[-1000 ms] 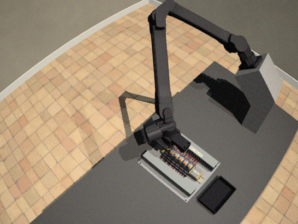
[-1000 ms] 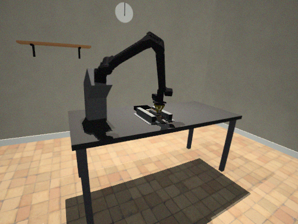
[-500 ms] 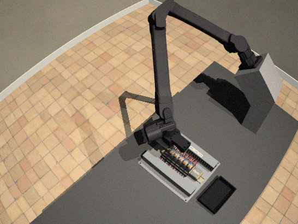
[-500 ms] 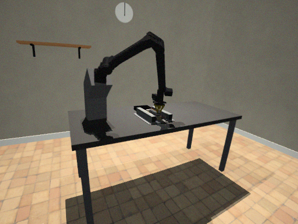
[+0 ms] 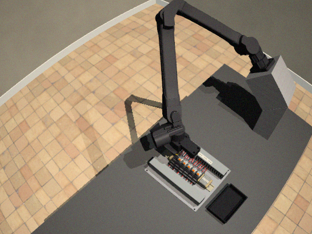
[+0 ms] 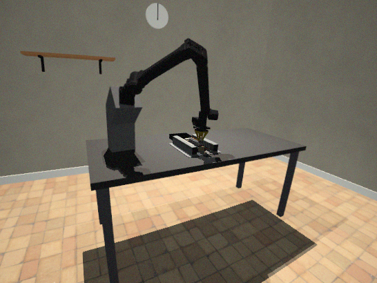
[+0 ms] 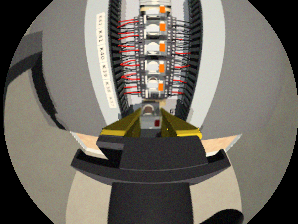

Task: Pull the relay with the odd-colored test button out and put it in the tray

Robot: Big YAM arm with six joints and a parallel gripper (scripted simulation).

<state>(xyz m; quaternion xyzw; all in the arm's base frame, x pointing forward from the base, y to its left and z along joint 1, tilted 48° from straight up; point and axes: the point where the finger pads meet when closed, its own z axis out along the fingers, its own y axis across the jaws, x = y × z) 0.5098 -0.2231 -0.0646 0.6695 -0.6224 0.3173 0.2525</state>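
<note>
Red-buttoned clear relay [image 7: 150, 121]: pinched between the yellow-fingered claw's [image 5: 177, 154] [image 6: 201, 139] [image 7: 151, 115] tips.
Pull: best straight up, slowly, without rocking.
Orange-buttoned relays [image 5: 189, 166] [image 7: 155, 47]: alongside in a row; avoid brushing.

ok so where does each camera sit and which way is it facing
Top: high above the bench, looking down on the relay panel and tray; the whole arm shows.
Exterior: off to one side, beyond a bench edge, looking slightly down across the bench at the walls; whole arm again.
Wrist: on the arm by the gripper, looking past its yellow fingers along the relay row.
Top and exterior share arm and bench.
</note>
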